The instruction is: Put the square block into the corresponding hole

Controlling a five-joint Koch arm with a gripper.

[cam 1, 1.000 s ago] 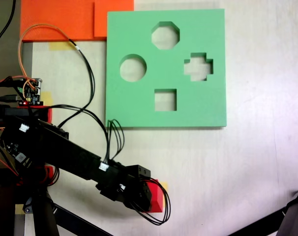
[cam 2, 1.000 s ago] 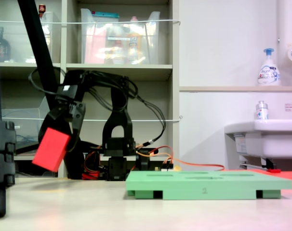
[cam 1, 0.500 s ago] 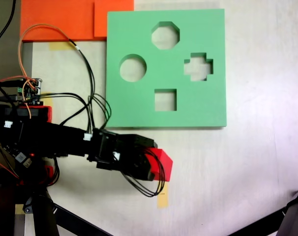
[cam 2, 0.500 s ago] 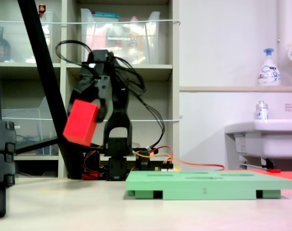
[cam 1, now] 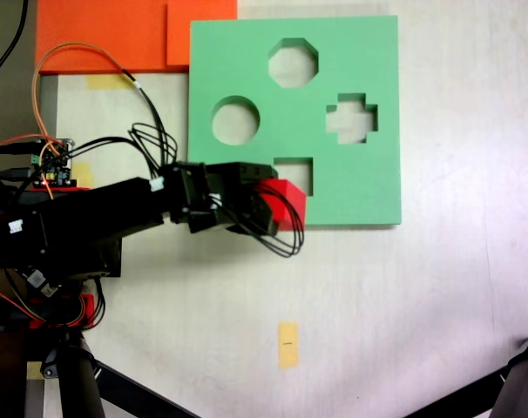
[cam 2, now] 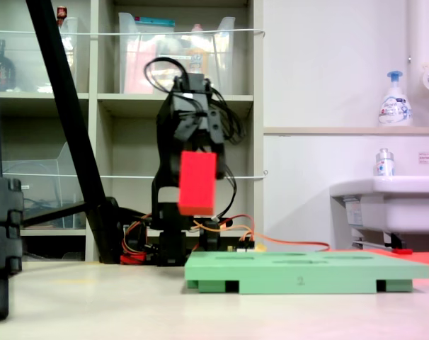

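In the first exterior view, the arm [cam 1: 81, 222] reaches right from the left edge; its gripper [cam 1: 268, 205] is clamped on the red block [cam 1: 286, 205], over the board's [cam 1: 368, 183] lower edge, just left of and below the square hole [cam 1: 294, 177]. In the second exterior view, the block [cam 2: 197, 183] hangs well above the board [cam 2: 306, 273], whose front edge bears a small mark, perhaps "2". The pump bottle's [cam 2: 394, 103] label is unreadable.

A: Any writing you can make out?

B: Very little. In the second exterior view, the front edge of the green foam board [cam 2: 306, 273] carries a small dark mark that looks like a 1 or a 2; I cannot tell which.

A: And the pump bottle [cam 2: 394, 100] on the ledge?

B: It has a blue label, too blurred to read.
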